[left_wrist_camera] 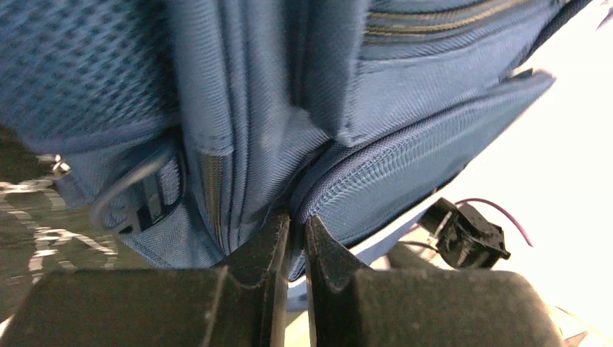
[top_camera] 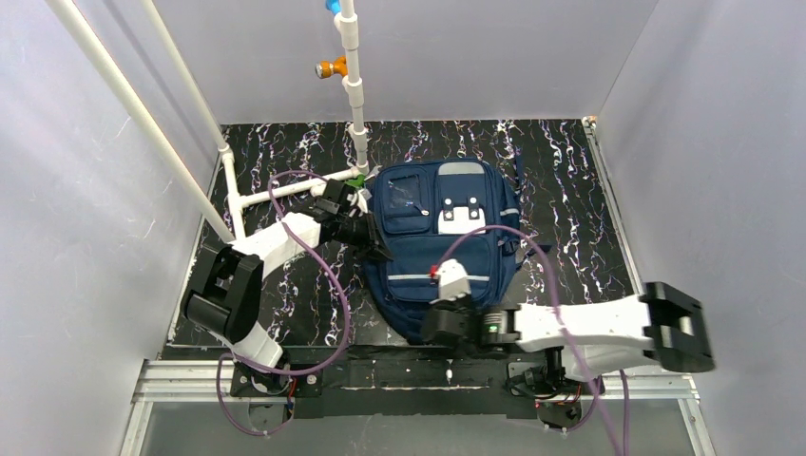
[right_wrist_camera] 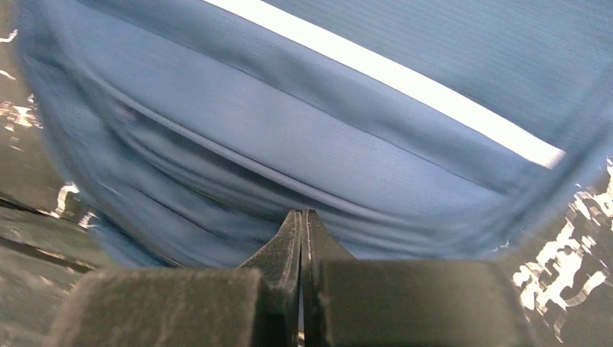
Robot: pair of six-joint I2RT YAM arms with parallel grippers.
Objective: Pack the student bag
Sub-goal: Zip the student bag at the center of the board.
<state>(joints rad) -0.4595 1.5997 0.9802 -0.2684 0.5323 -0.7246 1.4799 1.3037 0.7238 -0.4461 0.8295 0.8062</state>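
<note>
The student bag (top_camera: 442, 233), navy with grey-white patches and a clear pocket window, lies flat on the black marbled mat (top_camera: 570, 190). My left gripper (top_camera: 380, 249) is at the bag's left side. In the left wrist view it (left_wrist_camera: 297, 217) is shut on a fold of the bag's blue fabric (left_wrist_camera: 405, 166). My right gripper (top_camera: 445, 306) is at the bag's near edge. In the right wrist view it (right_wrist_camera: 301, 212) is shut with its tips in a crease of the bag (right_wrist_camera: 325, 144), apparently pinching thin fabric. A white reflective strip (right_wrist_camera: 405, 79) runs above.
A white pipe frame (top_camera: 285, 190) stands at the back left, touching the bag's far left corner, with an orange valve (top_camera: 331, 67) higher up. Grey walls close in on both sides. A purple cable (top_camera: 328, 275) loops left of the bag.
</note>
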